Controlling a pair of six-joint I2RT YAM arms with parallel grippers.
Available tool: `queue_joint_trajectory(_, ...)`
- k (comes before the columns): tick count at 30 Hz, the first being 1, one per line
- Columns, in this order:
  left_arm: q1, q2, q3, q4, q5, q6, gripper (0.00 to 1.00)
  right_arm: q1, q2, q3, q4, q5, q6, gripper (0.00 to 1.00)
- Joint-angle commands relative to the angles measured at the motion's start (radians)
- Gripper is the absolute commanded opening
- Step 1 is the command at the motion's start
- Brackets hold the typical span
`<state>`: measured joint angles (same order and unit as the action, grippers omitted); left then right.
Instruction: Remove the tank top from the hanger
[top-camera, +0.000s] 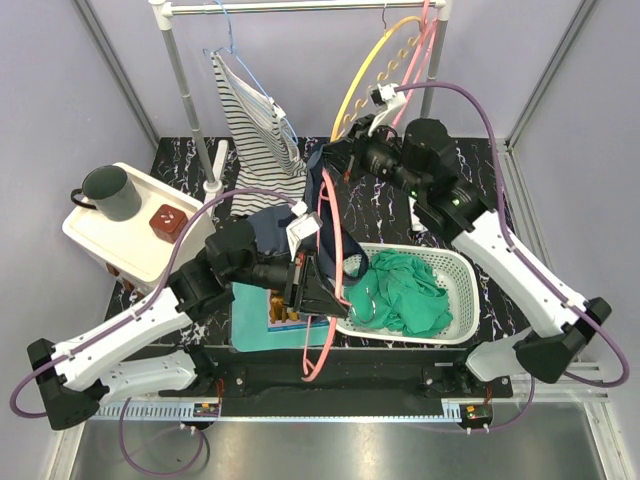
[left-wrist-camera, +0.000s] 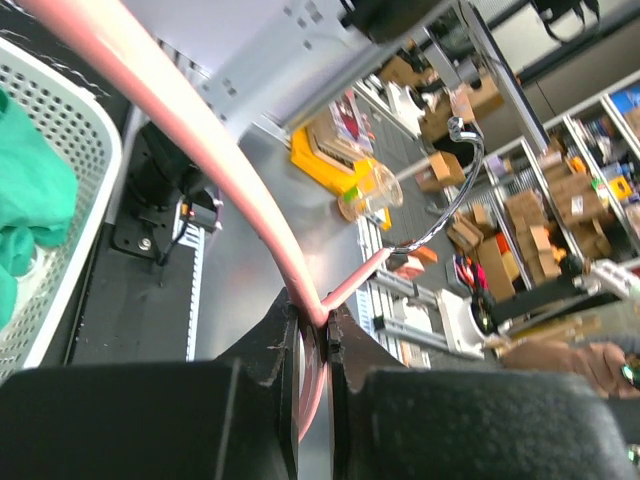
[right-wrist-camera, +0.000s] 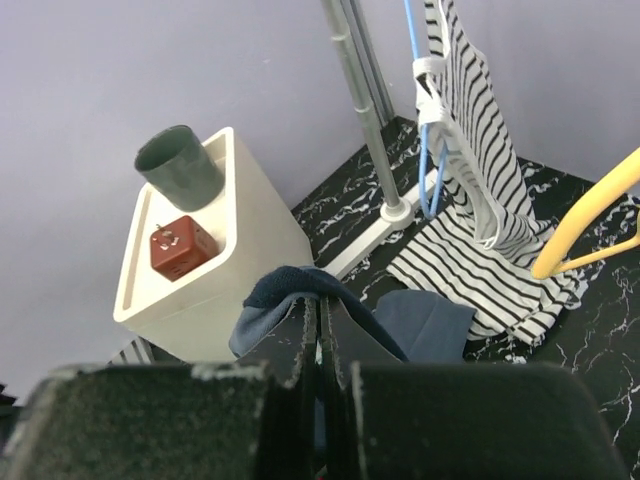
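Two arms reach in from the near edge. The left gripper (left-wrist-camera: 322, 325) is clamped on the rod of a pink hanger (left-wrist-camera: 190, 130), and its jaws are almost together around it. The right gripper (right-wrist-camera: 320, 305) is pinched tight on a fold of the navy tank top (right-wrist-camera: 425, 322).

One rack (top-camera: 178, 80) stands at the back of the table. One white basket (top-camera: 466, 290) sits front right and holds one green cloth (top-camera: 410, 290). One white stand (top-camera: 110, 235) is at the left.

There are two garments. A striped top (top-camera: 255, 140) hangs on the rack from a blue hanger (right-wrist-camera: 424, 160), with its hem pooled on the table. The tank top hangs between the two grippers. Its upper edge is caught in the right jaws, and the rest drapes down and left behind the left arm's wrist. It is just above the left gripper and is threaded by the pink hanger.

I count three hangers for certain: pink, blue and a yellow hanger (right-wrist-camera: 585, 205) on the rail at the right. A pink strand beside the yellow one may be a fourth, but I cannot tell.

One teal slab (top-camera: 250, 320) lies under the left gripper. One dark cup (top-camera: 110, 192) and one red cube (top-camera: 167, 222) stand on the white stand, near each other and not touching.
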<state>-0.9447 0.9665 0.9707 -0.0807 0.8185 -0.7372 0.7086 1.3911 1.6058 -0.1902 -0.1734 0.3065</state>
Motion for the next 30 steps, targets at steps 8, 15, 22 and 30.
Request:
queue_joint_trajectory(8,-0.020,-0.104,0.059,0.039,0.157,0.078,0.00,-0.043,0.177,0.131,-0.031,-0.008,0.009,0.00)
queue_joint_trajectory(15,-0.019,-0.221,0.203,-0.315,-0.470,0.266,0.00,-0.040,0.030,-0.003,-0.031,-0.032,0.022,0.00)
queue_joint_trajectory(22,-0.019,-0.397,0.160,-0.346,-0.860,0.252,0.00,-0.040,-0.151,0.074,-0.087,-0.046,-0.004,0.00)
queue_joint_trajectory(30,-0.019,-0.430,0.120,-0.346,-0.921,0.249,0.00,-0.040,-0.201,0.333,-0.129,-0.009,-0.069,0.00)
